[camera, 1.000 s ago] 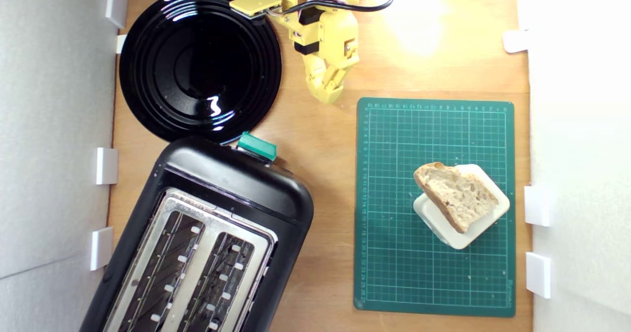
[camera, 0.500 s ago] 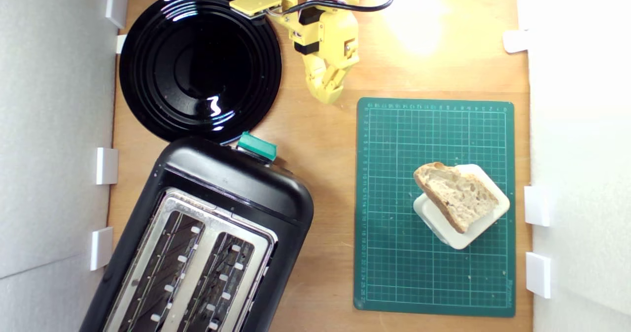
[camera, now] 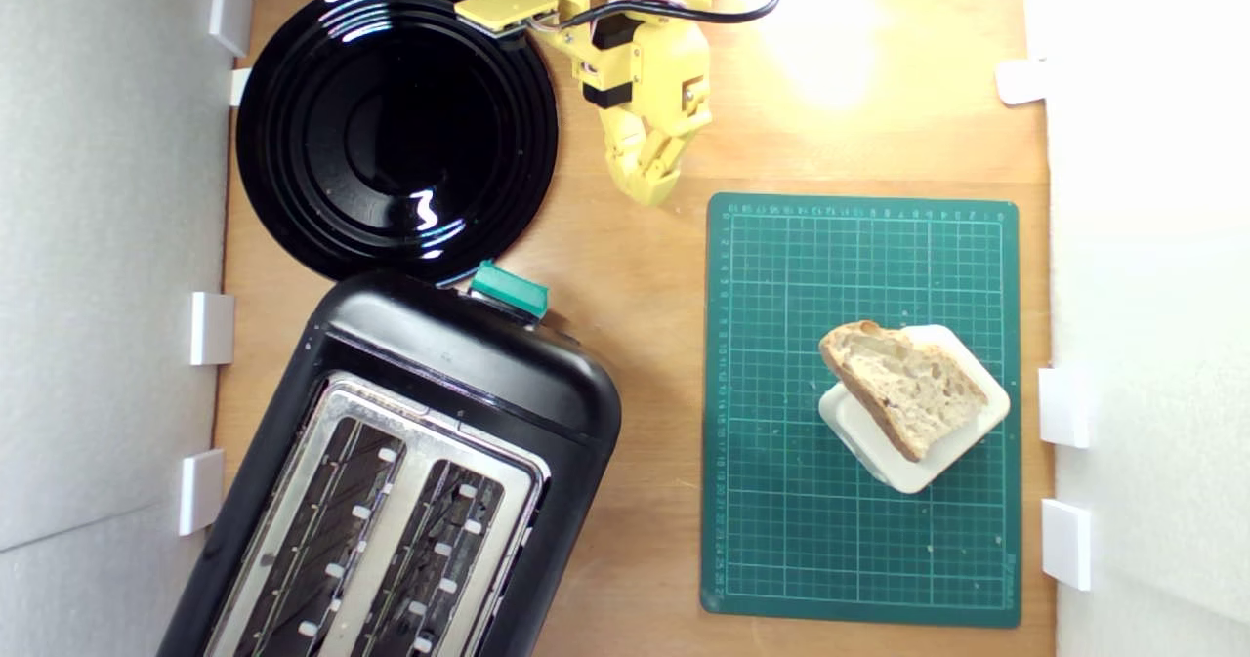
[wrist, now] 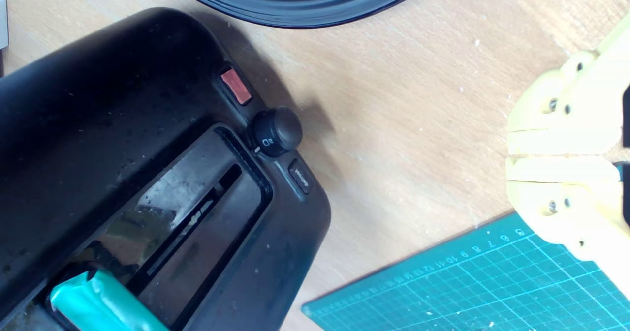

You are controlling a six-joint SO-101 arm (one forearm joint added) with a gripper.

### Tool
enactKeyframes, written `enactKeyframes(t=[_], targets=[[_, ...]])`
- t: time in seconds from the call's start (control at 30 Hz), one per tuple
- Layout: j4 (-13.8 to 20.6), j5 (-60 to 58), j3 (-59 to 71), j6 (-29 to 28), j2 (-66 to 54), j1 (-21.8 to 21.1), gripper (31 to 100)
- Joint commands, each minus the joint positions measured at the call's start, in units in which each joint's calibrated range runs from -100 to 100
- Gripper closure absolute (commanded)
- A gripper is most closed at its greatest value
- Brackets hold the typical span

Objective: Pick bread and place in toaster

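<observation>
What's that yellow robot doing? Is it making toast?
Not yet. The yellow arm's tool is shut and holds nothing. It hangs over the wooden table, between the black plate and the green mat. The bread lies untouched on a cream block on that mat. The toaster sits at the exterior view's lower left with both slots empty, so the job has hardly begun.
</observation>
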Motion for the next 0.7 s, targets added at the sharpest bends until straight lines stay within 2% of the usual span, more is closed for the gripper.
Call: enactKeyframes(t=[0.0, 0.67], targets=[[0.66, 0.28, 0.12, -0.15, -0.18, 0.38, 91.1], [-0.06, 0.28, -0.06, 0.27, 0.07, 0.22, 90.5]])
